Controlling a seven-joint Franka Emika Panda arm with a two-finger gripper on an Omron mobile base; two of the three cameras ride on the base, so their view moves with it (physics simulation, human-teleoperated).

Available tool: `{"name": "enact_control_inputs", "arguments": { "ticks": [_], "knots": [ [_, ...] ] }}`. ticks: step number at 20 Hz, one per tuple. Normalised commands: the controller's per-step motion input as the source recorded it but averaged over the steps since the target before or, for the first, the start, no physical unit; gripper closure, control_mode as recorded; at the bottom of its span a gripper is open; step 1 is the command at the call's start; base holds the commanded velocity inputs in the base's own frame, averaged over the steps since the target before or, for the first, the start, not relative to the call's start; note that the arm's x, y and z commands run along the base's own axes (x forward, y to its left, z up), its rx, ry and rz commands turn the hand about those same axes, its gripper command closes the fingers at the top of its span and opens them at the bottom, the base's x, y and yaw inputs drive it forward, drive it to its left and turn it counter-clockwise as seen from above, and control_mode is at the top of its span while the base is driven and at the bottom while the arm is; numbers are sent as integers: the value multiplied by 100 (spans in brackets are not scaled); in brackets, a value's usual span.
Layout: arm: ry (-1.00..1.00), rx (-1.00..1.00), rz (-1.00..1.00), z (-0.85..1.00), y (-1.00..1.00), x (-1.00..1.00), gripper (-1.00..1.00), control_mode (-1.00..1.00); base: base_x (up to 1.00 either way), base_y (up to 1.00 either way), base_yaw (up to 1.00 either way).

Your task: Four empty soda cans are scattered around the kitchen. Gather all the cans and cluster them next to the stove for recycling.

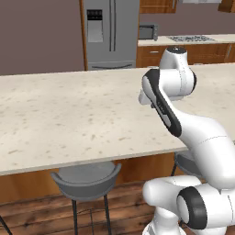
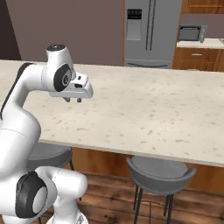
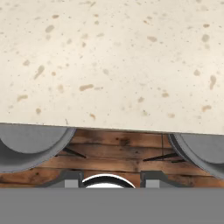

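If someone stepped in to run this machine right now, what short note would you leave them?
Gripper: open, holding nothing, hanging over the near edge of the speckled cream island counter.
Stove: flat silver-grey gas cooktop sits on the far back counter, beside the small grey toaster oven and right of the steel refrigerator.
Soda cans: none seen from here, neither on the island nor by the stove.
Done: nothing visible.
Left: find all four cans and group them next to the stove.
Grey stools stand under the island.

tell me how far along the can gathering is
Nothing looks done: no cans lie beside the stove on the far counter. Nothing is in hand: the hand hovers open and empty above the island counter. All four cans are left to find.
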Motion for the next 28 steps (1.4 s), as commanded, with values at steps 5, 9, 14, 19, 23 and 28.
{"name": "enact_control_inputs", "arguments": {
  "ticks": [5, 9, 14, 19, 23, 28],
  "knots": [
    [0, 0, 0, 0, 0, 0, -100, 100, 0, 0, 0],
    [0, 0, 0, 0, 0, 0, -100, 100, -24, 0, 0],
    [0, 0, 0, 0, 0, 0, -100, 100, -54, 0, 0],
    [0, 0, 0, 0, 0, 0, -100, 100, -61, 2, -3],
    [0, 0, 0, 0, 0, 0, -100, 100, -66, 5, -2],
    [0, 0, 0, 0, 0, 0, -100, 100, -63, 23, 0]
  ]
}}
